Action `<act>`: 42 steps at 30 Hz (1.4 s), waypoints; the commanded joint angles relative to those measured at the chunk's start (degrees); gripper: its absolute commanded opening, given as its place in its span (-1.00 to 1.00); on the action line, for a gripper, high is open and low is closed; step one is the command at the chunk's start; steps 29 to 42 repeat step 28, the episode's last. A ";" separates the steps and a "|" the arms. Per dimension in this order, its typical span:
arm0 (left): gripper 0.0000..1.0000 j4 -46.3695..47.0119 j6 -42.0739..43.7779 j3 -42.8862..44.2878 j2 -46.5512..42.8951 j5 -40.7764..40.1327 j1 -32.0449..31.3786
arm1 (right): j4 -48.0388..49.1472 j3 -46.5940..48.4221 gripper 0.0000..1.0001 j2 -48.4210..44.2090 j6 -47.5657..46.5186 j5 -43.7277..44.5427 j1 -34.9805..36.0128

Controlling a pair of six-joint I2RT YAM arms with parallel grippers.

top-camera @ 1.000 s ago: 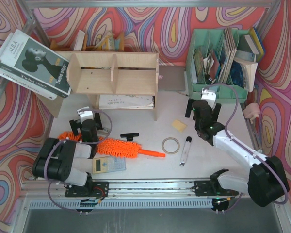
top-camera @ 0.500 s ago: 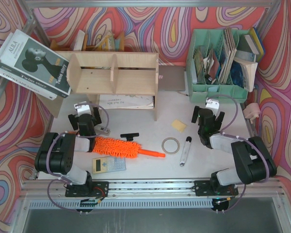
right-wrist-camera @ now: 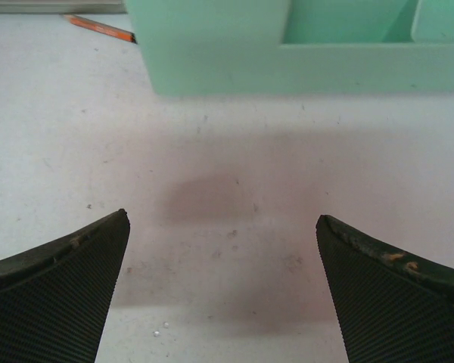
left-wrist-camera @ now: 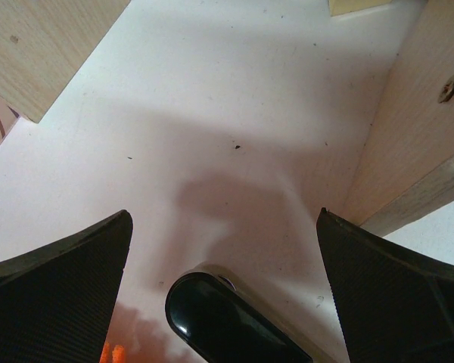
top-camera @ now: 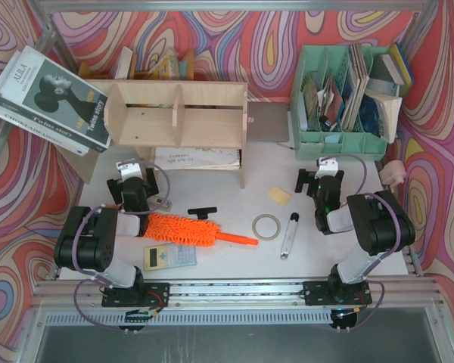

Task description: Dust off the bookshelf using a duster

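The plywood bookshelf (top-camera: 174, 113) stands at the back left; its side panels (left-wrist-camera: 412, 144) show ahead in the left wrist view. On the table in front of it lies the orange fluffy duster (top-camera: 184, 229), its thin handle (top-camera: 238, 240) pointing right. My left gripper (top-camera: 134, 180) is open and empty, just behind the duster's fluffy end and facing the shelf; a sliver of orange fluff (left-wrist-camera: 106, 352) shows at the bottom edge. A glossy black item (left-wrist-camera: 212, 318) lies between the left gripper's (left-wrist-camera: 223, 215) jaws. My right gripper (top-camera: 322, 180) (right-wrist-camera: 221, 215) is open over bare table.
A mint-green file organizer (top-camera: 340, 113) (right-wrist-camera: 287, 53) full of books stands at the back right, an orange pencil (right-wrist-camera: 98, 26) beside it. A calculator (top-camera: 169, 258), tape ring (top-camera: 266, 225), marker (top-camera: 289, 234), yellow pad (top-camera: 279, 195) and black clip (top-camera: 203, 212) lie on the table. Large books (top-camera: 49, 94) lean at the far left.
The right gripper has lowered toward the table. The left gripper barely moved. Both stayed open.
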 commanded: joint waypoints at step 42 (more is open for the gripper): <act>0.97 -0.02 -0.55 0.66 0.07 0.45 0.27 | 7.57 -0.97 0.97 0.78 -1.81 -5.08 -0.20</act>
